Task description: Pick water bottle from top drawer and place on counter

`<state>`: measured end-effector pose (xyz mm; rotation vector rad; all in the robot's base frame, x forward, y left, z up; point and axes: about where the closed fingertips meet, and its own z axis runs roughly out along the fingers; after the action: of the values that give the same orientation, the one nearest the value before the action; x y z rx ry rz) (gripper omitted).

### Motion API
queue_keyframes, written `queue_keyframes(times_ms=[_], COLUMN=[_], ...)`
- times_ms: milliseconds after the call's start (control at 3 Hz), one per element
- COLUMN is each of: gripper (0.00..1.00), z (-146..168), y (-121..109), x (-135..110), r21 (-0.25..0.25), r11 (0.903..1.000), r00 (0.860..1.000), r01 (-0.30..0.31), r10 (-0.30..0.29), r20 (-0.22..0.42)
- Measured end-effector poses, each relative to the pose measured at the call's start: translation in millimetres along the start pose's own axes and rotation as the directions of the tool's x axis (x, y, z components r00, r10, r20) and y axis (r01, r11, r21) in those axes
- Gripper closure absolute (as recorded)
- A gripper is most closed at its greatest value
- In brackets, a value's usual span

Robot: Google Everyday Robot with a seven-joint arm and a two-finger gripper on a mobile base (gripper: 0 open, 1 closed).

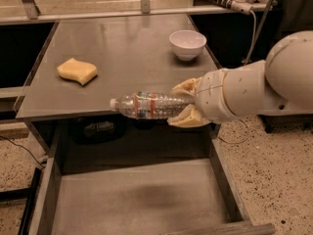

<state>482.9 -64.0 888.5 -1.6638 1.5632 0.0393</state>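
Observation:
The water bottle (146,105) is clear and ribbed, with a white cap pointing left and a red-banded label. It lies horizontal in the air over the counter's (122,58) front edge. My gripper (182,105) comes in from the right on a thick white arm and is shut on the bottle's base end, its tan fingers (185,119) above and below it. The top drawer (142,199) is pulled open below the counter, and its grey floor is bare.
A yellow sponge (77,71) lies on the counter's left side. A white bowl (187,44) stands at its back right. A dark object (98,129) sits in shadow under the counter, behind the drawer. Speckled floor lies to the right.

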Motion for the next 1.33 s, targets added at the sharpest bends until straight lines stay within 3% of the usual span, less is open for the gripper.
queue_keyframes(times_ms=[333, 667, 1000, 1333], gripper=[1.00, 1.00, 1.00, 1.00], z=[21.7, 52.7, 77.9, 101.4], y=[-29.8, -74.3, -108.4, -121.4], x=[3.2, 4.2, 8.9, 6.7], r21=[-0.015, -0.040, -0.056, -0.102], r11=[0.9999, 0.9992, 0.9979, 0.9916], r00=[0.999, 0.992, 0.978, 0.950], r01=[0.002, 0.004, -0.032, -0.080], r10=[-0.002, 0.001, 0.042, 0.106], r20=[0.042, 0.123, 0.205, 0.292])
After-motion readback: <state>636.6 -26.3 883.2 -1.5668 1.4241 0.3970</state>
